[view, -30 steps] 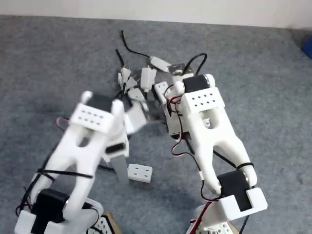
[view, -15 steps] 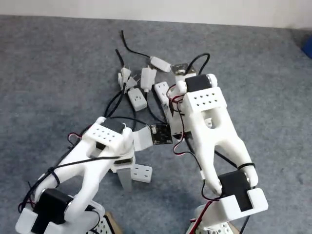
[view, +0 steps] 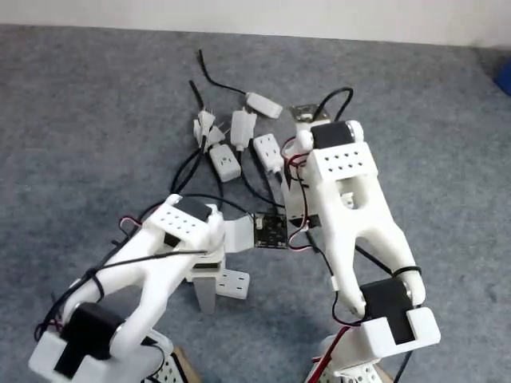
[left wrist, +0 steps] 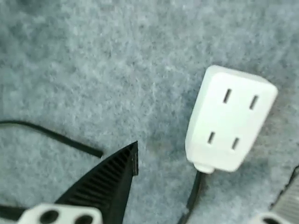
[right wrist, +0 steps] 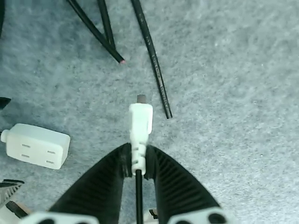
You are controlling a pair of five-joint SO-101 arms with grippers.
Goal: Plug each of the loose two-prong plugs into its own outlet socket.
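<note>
Grey carpet (view: 88, 112) lies bare & wide toward both side edges of the high view; pale strip (view: 239, 14) runs along far edge, blue obj (view: 504, 76) at far corner. R gripper (right wrist: 138, 157) is clamped tight on a plug (right wrist: 140, 122), prongs pointing out over bare carpet, its cord going back betw. the fingers. 3 black cords (right wrist: 152, 60) end just ahead of it; 1 socket (right wrist: 35, 145) lies off to the side, well apart. L gripper (view: 210, 292) hangs low w/ jaws spread, holding nothing; that same socket (left wrist: 231, 119), 4 slots up, lies flat just beyond its black finger (left wrist: 114, 179), not touching. Tangle (view: 235, 132) of more plugs, sockets & cords sits at far centre, bare carpet beyond it
</note>
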